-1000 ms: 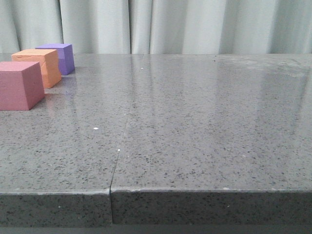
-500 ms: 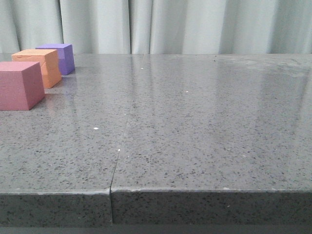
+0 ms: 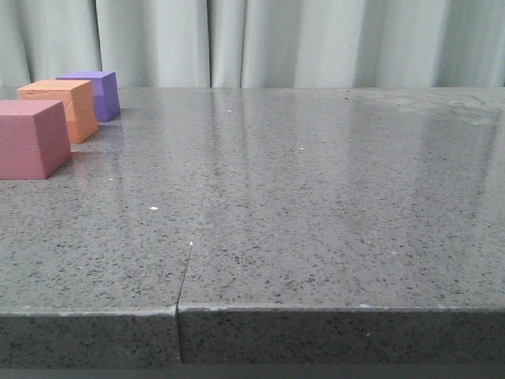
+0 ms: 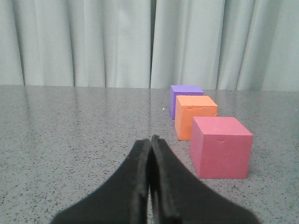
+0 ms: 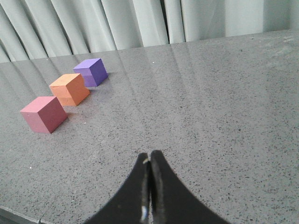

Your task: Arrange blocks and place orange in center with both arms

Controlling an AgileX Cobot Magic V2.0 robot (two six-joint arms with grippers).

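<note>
Both tools are sitting clenched on nothing: left tool (image 4: pixel 149 140) and right tool (image 5: pixel 149 156) each showing fingers pressed together, hovering over the grey tabletop (image 3: pixel 316 205). Three foam cubes are lining up ahead of the left tool, slightly to one side: pink cube (image 4: pixel 221 146) nearest, orange cube (image 4: pixel 195 116) between, purple cube (image 4: pixel 185 97) farthest. Orange is already sitting in the middle, so arranging looks nearly done or resting. Any next move is calling for releasing a tool first.

A speckled grey stone table (image 3: pixel 316 197) carries three foam cubes toward ten o'clock. Pink cube (image 3: pixel 31 138) nearest, orange cube (image 3: pixel 67 106) between, purple cube (image 3: pixel 99 93) farthest.
</note>
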